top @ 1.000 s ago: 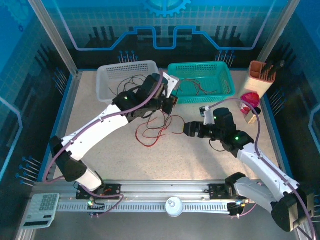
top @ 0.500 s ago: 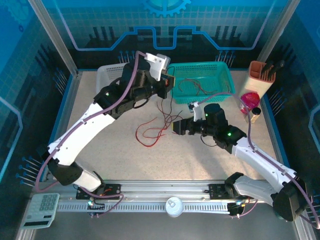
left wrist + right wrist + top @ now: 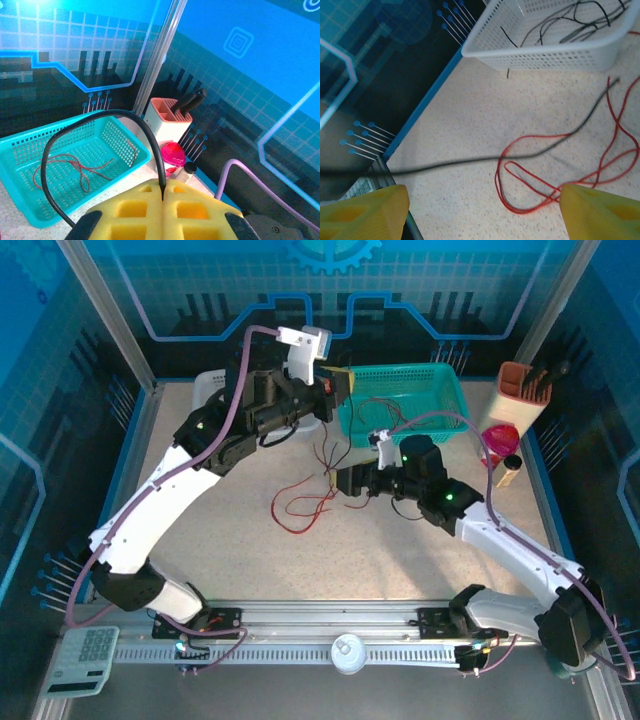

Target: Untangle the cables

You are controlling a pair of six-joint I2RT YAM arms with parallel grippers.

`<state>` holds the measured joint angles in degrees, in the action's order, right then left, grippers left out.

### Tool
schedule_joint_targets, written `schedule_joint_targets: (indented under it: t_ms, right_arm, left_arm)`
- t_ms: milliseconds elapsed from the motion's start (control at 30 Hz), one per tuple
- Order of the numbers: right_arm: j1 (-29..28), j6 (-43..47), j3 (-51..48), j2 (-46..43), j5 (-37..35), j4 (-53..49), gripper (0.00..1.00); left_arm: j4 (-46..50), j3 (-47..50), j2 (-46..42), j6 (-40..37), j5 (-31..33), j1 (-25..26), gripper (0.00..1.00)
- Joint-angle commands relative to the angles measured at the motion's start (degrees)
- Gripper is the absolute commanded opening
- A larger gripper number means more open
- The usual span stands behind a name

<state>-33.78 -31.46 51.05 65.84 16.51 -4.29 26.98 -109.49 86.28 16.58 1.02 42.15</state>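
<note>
Cable (image 3: 115,112) between left gripper (image 3: 163,199) pads (image 3: 127,214)

we find the table (image 3: 330,565) bare up front; red cables (image 3: 290,508), a teal basket (image 3: 445,400) and white basket (image 3: 540,57) block farther back.

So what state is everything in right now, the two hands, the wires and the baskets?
left hand, shut, pinching a black cable.
right hand, open, fingers wide apart.
black cable, looped up from the left hand.
red cable, lying loose on the table.
teal basket, holds red cables.
white basket, holds black cables.
</note>
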Motion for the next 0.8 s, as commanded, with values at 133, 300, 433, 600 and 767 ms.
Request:
schedule_joint_targets:
  t_ms: [133, 300, 433, 600, 767]
  right_arm:
    - [-0.9, -0.5, 3.5, 1.7, -0.8, 3.0, 0.80]
    - [-0.8, 0.3, 3.3, 0.6, -1.5, 1.3, 0.80]
    - [-0.8, 0.6, 2.3, -0.4, -1.9, -0.1, 0.80]
    - [-0.6, 1.3, 1.4, -2.0, -2.5, -2.2, 0.80]
    - [-0.3, 1.4, 0.4, -3.0, -3.2, -3.0, 0.80]
  left_arm:
    - [-1.8, -3.8, -0.1, -2.4, 3.7, -3.1, 0.00]
    - [-1.5, -7.1, 1.0, -3.7, 5.1, -9.3, 0.00]
    - [-1.7, -11.2, 3.3, -7.2, 7.6, -14.0, 0.00]
    - [-3.9, -14.4, 6.7, -12.2, 11.7, -19.1, 0.00]
    - [-5.6, -16.5, 11.1, -13.6, 12.3, -24.5, 0.00]
